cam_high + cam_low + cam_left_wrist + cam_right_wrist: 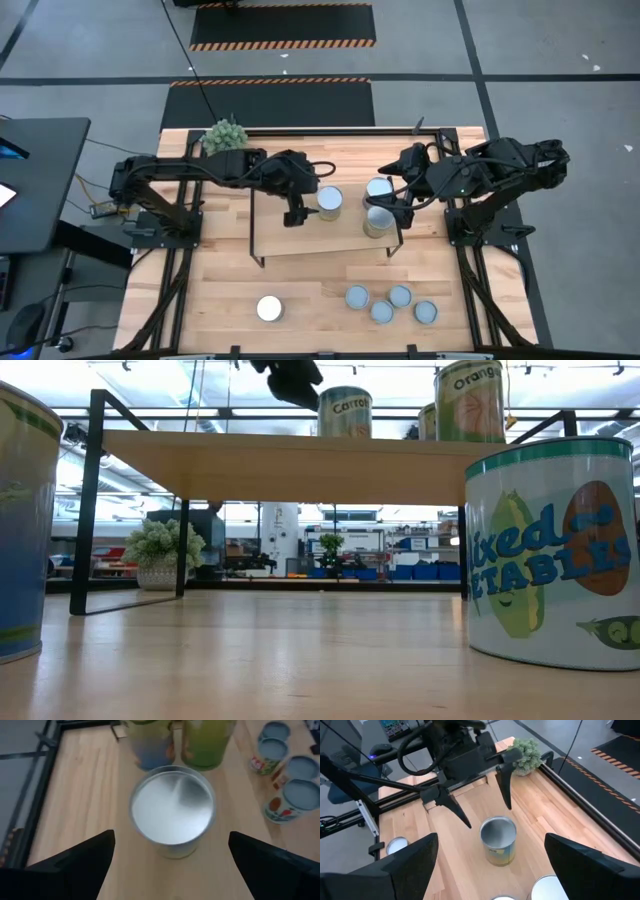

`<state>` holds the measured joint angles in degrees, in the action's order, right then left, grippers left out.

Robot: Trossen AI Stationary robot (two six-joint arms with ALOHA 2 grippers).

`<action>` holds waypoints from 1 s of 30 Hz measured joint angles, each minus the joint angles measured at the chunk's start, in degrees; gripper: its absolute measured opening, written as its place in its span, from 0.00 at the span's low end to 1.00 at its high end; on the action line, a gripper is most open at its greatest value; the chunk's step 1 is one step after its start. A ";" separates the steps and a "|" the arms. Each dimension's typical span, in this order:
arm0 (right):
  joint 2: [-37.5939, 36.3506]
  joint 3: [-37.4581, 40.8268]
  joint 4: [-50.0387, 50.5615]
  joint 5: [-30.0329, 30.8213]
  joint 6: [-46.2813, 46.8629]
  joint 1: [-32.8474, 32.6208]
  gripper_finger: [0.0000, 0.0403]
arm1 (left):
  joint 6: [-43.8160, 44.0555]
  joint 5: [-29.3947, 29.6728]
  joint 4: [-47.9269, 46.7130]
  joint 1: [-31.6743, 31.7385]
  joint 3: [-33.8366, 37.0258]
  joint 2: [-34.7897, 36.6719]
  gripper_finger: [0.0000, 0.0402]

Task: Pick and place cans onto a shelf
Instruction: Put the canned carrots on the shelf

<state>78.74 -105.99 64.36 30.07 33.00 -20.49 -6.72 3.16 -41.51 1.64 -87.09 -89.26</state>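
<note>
The light-wood shelf (300, 235) with black rod ends stands mid-table. Three cans stand upright on it: one silvery-topped can (172, 810) near the middle, also seen in the high view (329, 200), and two cans (379, 188) (379, 220) toward the right. My left gripper (171, 840) hangs open just above and left of the middle can (497, 840), its fingers apart from it. My right gripper (400, 195) hovers open over the two right cans. Several more cans (390, 303) and a white-topped one (269, 308) stand on the tabletop near the front edge.
A spiky green plant ball (224, 133) sits at the table's far left corner. In the low view two tabletop cans (555, 550) (20, 520) loom close at right and left, and the shelf board (300, 465) spans above open tabletop.
</note>
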 joint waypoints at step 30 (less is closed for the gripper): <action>0.00 0.01 -0.47 1.80 -0.64 -0.11 0.93 | 13.81 7.17 20.56 0.38 14.80 -0.90 0.74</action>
<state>78.74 -105.97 63.90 31.88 32.36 -20.60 7.09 10.33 -20.96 2.02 -72.29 -90.16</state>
